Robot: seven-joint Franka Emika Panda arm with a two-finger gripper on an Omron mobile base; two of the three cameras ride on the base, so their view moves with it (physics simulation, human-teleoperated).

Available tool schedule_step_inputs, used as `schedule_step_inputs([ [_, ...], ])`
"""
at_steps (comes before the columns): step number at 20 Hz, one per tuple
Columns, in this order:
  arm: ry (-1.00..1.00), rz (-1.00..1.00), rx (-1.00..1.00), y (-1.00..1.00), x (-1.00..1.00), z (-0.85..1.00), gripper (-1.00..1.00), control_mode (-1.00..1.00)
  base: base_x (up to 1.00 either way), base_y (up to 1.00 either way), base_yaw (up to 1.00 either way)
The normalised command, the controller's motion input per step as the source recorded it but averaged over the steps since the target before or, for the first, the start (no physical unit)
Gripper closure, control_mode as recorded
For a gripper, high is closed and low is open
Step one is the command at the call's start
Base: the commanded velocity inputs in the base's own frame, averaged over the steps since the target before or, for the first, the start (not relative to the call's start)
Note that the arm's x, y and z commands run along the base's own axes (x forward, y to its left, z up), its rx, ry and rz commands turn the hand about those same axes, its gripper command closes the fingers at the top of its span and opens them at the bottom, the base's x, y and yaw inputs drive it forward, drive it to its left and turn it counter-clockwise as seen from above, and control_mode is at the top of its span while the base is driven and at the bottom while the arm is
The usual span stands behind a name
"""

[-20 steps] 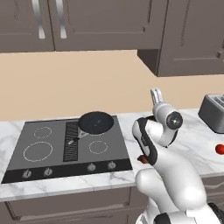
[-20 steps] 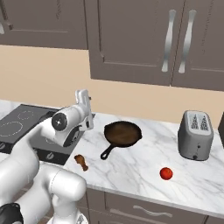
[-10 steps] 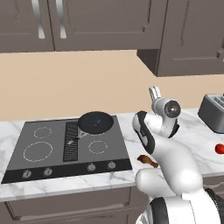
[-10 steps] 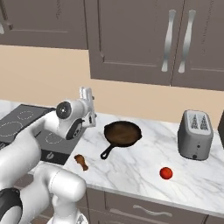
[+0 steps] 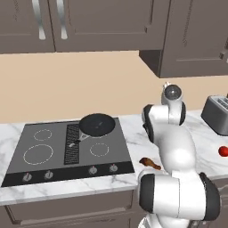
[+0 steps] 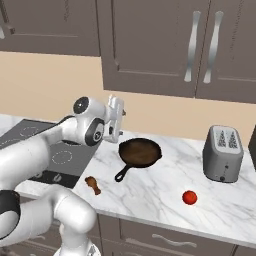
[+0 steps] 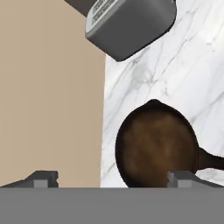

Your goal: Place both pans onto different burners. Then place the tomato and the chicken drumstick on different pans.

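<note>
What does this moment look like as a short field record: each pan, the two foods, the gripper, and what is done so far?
black skillet: on the cooktop, over its rear right burner
brown pan: on the marble counter, between cooktop and toaster, handle toward the front edge
chicken drumstick: on the counter, near the cooktop's front corner
tomato: on the counter, in front of the toaster
gripper: open, empty, above the brown pan
progress: one pan placed; brown pan and both foods not yet moved

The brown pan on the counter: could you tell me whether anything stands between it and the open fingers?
Nothing visible does. The brown pan lies alone on the marble counter, with the open gripper above it; the toaster, tomato and drumstick sit off to the sides.
</note>
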Motion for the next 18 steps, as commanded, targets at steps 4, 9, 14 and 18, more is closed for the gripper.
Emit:
schedule_step_inputs([
  [4,0.10,-0.39,0.14,-0.21,0.13,-0.16,-1.00,-1.00,0.00,0.00,0.00],
  [9,0.07,-0.40,0.19,-0.22,0.02,-0.24,-1.00,-1.00,0.00,0.00,0.00],
  [14,0.01,-0.39,0.26,-0.20,0.00,-0.21,-1.00,-1.00,0.00,0.00,0.00],
  [18,0.00,-0.36,0.28,-0.16,0.00,-0.15,-1.00,-1.00,0.00,0.00,0.00],
])
